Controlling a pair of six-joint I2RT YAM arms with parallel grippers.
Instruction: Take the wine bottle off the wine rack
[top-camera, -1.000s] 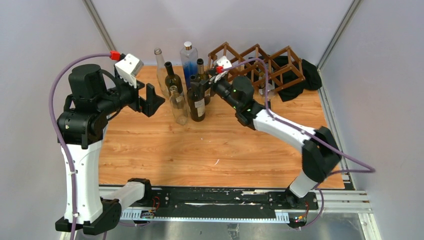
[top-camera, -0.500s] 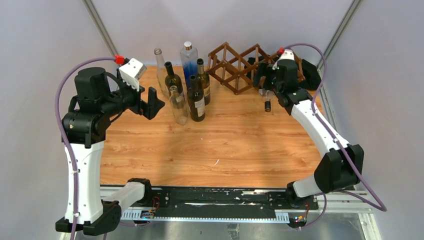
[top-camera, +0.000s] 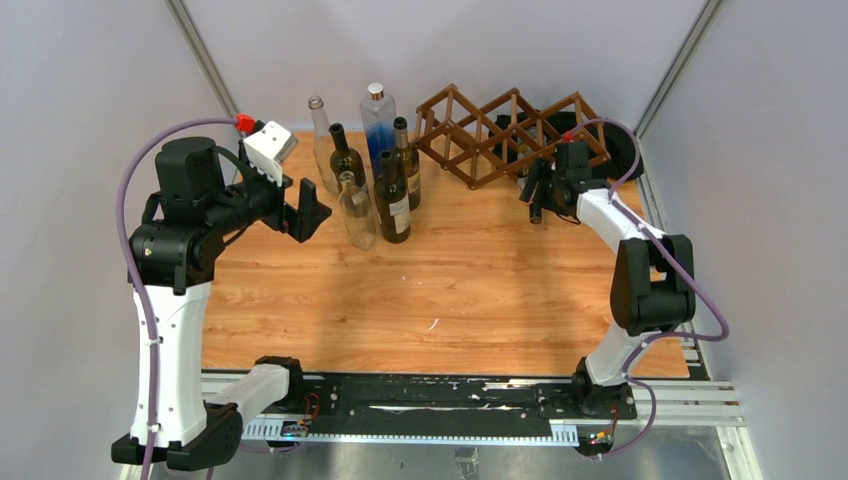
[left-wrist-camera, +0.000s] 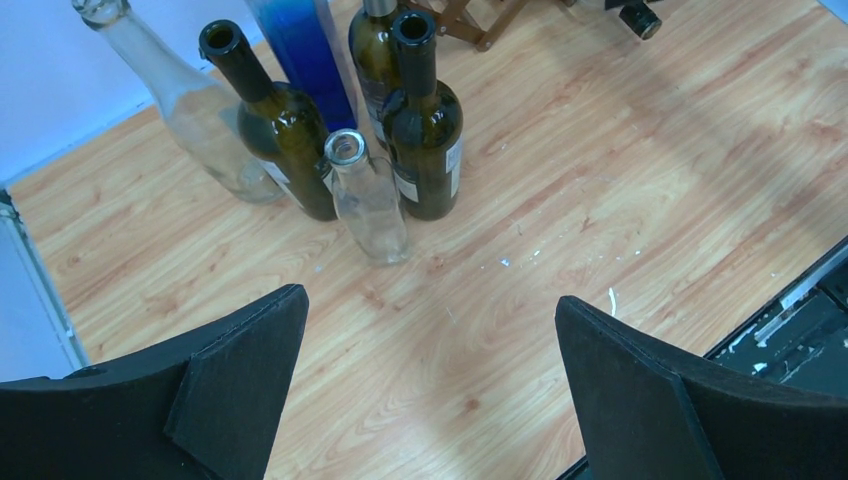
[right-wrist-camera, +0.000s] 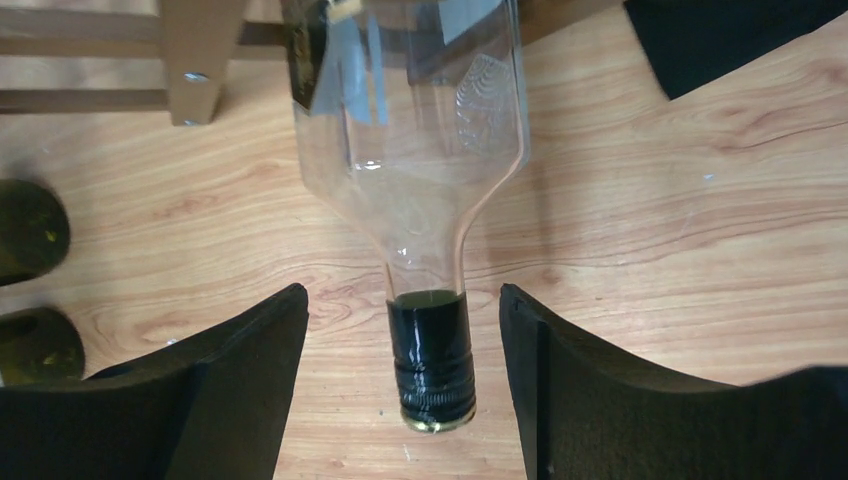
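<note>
Slippage on the smooth neck is risked: the clear glass wine bottle (right-wrist-camera: 410, 120), lying in the dark brown wooden lattice rack (top-camera: 480, 130) at one o'clock on the table (top-camera: 450, 300), is straddled, not yet gripped, by the half-open right tool (right-wrist-camera: 402, 300).

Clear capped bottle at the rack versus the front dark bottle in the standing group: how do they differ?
The clear capped bottle lies on its side, neck pointing away from the wine rack; the front dark bottle stands upright. The clear one is see-through, the dark one nearly opaque. The clear one wears a dark screw cap; the dark one's mouth is open. Both have narrow necks.
</note>
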